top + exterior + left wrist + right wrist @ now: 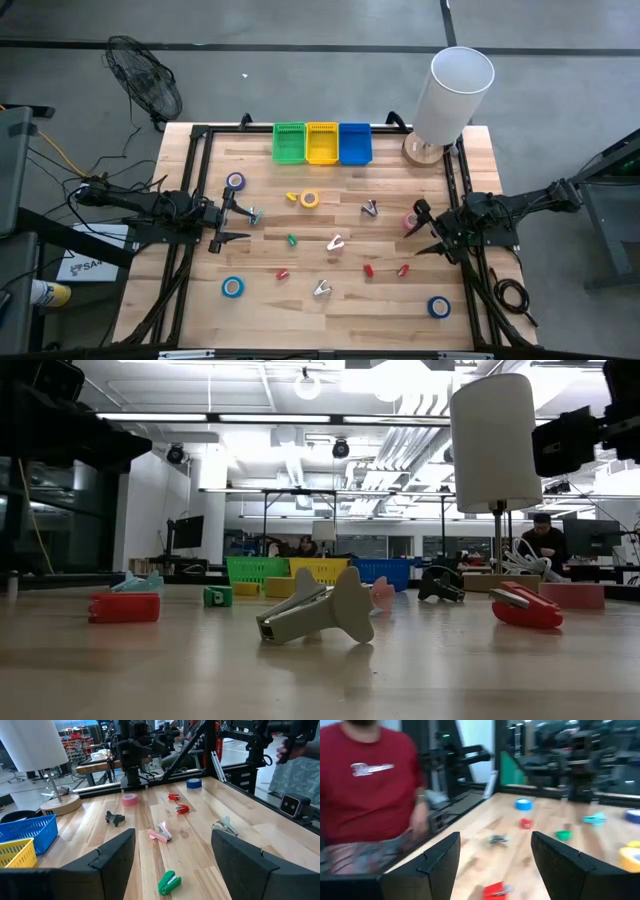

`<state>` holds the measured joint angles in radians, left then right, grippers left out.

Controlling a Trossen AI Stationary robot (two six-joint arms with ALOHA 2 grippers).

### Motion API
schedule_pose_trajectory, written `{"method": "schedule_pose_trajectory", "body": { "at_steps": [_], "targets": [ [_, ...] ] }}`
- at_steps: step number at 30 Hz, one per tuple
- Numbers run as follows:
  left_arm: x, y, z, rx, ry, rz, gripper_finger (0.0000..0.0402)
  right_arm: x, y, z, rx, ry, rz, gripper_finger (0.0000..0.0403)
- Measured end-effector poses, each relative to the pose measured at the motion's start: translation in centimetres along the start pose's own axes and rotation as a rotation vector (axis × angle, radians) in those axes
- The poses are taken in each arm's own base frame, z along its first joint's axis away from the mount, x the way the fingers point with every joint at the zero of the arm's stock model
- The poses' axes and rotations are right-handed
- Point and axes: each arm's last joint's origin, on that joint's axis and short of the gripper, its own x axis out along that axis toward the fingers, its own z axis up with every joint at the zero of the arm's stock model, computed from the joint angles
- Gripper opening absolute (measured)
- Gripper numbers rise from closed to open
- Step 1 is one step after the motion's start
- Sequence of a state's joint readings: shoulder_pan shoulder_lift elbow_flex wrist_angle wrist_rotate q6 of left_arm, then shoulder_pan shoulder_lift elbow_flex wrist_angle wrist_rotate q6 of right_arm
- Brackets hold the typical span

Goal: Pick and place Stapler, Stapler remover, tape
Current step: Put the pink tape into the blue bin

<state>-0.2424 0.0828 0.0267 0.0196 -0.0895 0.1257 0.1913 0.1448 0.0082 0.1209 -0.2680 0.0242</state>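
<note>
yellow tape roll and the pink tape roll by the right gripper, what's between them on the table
In the high view, a dark claw-shaped staple remover lies between the yellow tape roll and the pink tape roll; otherwise bare wood.

We see the left pincer (pixel 172 857) w/ fingers (pixel 112 855) spread wide, nothing between them, above the wooden tabletop (pixel 240 815). A green stapler (pixel 169 882) lies just ahead in the gap. Further on: pink staple remover, dark staple remover (pixel 115 818), 2 red staplers (pixel 179 803), pink tape (pixel 130 799), blue tape (pixel 194 783). Blue basket (pixel 30 830) & yellow basket (pixel 15 854) at one side, near a lamp base (pixel 57 802). The other arm (pixel 132 750) stands across the tabletop.
</note>
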Motion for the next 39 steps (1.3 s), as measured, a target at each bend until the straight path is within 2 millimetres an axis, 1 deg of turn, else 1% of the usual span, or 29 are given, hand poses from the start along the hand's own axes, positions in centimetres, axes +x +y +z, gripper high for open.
{"method": "schedule_pose_trajectory", "body": {
  "at_steps": [2,4,8,12,14,16,19,22,25,28,33,35,39],
  "targets": [
    [0.0,0.0,0.0,0.000,0.000,0.000,0.0259,0.0,-0.2,0.3,-0.010,-0.030,-0.070,0.0236],
    [0.0,0.0,0.0,0.000,0.000,0.000,0.0259,-0.1,-0.5,0.7,-0.009,-0.074,-0.183,0.0236],
    [0.0,0.0,0.0,0.000,0.000,0.000,0.0259,-0.3,-1.2,1.0,0.119,-0.142,-0.437,0.0236],
    [0.0,0.0,0.0,0.000,0.000,0.000,0.0259,-0.8,-2.0,0.3,0.243,-0.141,-0.732,0.0236],
    [0.0,0.0,0.0,0.000,0.000,0.000,0.0259,-1.0,-2.2,-0.2,0.299,-0.128,-0.837,0.0236],
    [0.0,0.0,0.0,0.000,0.001,0.000,0.0259,-1.0,-2.3,-0.3,0.364,-0.153,-0.876,0.0236],
    [0.0,0.0,0.0,0.000,0.000,0.000,0.0259,-0.9,-2.3,-0.1,0.442,-0.159,-0.887,0.0236],
    [0.0,0.0,0.0,0.000,0.000,0.000,0.0259,-0.8,-2.4,0.8,0.503,-0.163,-0.902,0.0236],
    [0.0,0.0,0.0,0.000,0.000,0.000,0.0259,-0.5,-2.4,1.4,0.556,-0.081,-0.948,0.0236],
    [0.0,0.0,0.0,0.000,0.000,0.000,0.0259,0.0,-2.6,2.6,0.619,-0.009,-0.994,0.0236],
    [0.0,0.0,0.0,0.000,0.000,0.000,0.0259,1.4,-2.8,3.8,0.703,0.183,-1.065,0.0236],
    [0.0,0.0,0.0,0.000,0.000,0.000,0.0259,2.0,-3.0,3.9,0.768,0.255,-1.096,0.0236],
    [0.0,0.0,0.0,0.000,0.000,0.000,0.0259,3.2,-3.4,3.8,0.979,0.387,-1.157,0.0236]
  ]
}}
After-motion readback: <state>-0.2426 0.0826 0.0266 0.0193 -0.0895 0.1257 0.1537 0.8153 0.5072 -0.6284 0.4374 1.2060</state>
